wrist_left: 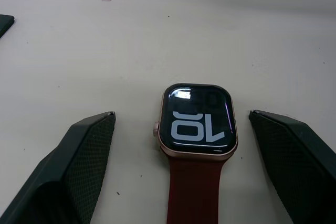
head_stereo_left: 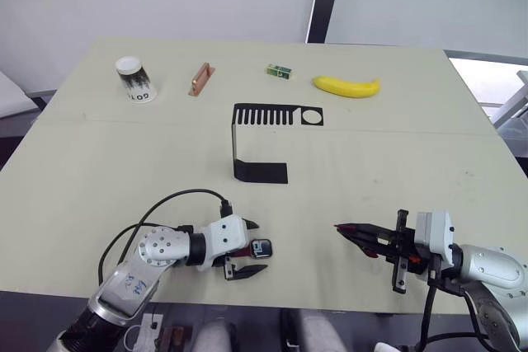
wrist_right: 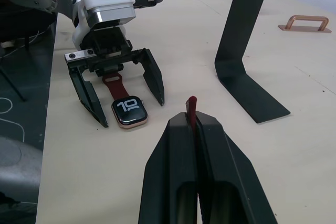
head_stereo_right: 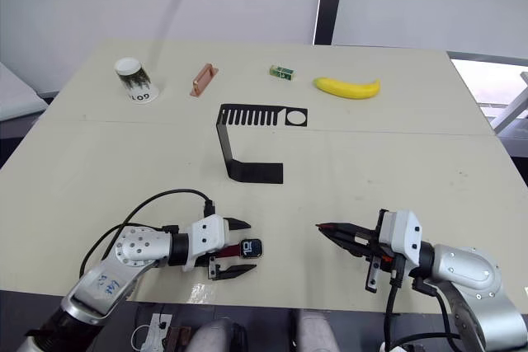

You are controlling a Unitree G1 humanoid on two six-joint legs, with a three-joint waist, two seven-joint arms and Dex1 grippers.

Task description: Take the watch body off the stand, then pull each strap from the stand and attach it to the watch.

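The watch body lies flat on the table, dark screen up, with one dark red strap attached to it and running back toward my left wrist. My left gripper is open, one finger on each side of the watch and clear of it. My right gripper is shut on the other dark red strap, whose tip sticks out past the fingertips and points toward the watch. The black stand stands at mid-table, beyond both grippers, with nothing on its slotted top plate.
Along the far side of the table lie a white paper cup standing upside down, a copper-coloured handle, a small green block and a banana. Both grippers are close to the table's front edge.
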